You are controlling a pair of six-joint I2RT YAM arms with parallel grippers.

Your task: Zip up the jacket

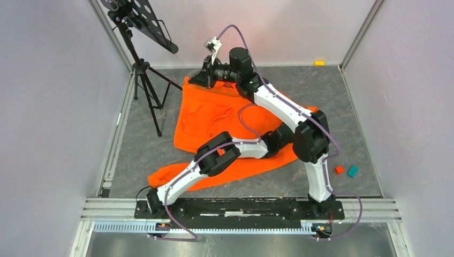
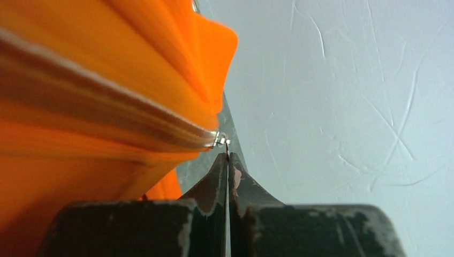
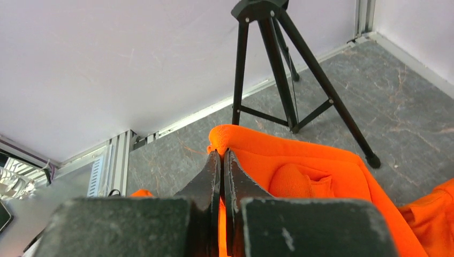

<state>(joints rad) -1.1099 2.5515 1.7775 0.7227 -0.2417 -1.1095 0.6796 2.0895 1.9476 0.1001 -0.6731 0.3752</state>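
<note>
So the orange jacket [image 1: 214,115] is lying spread on the grey bench [image 1: 342,101], one sleeve [image 1: 176,174] trailing toward the near-left corner; the left jaws are pinched shut right at the little metal zipper pull [image 2: 220,141], at the end of the pale zipper [image 2: 107,104]; looks like they've got the tab, though it's tiny; the right jaws are clamped closed on the jacket's far edge, over by the black tripod [image 3: 278,69]; my read is that the right arm [image 1: 289,110] is anchoring the fabric so the zipper line stays taut while the left arm [image 1: 214,158] drags the pull along; without that anchor the soft fleece would probably just bunch up.
</note>
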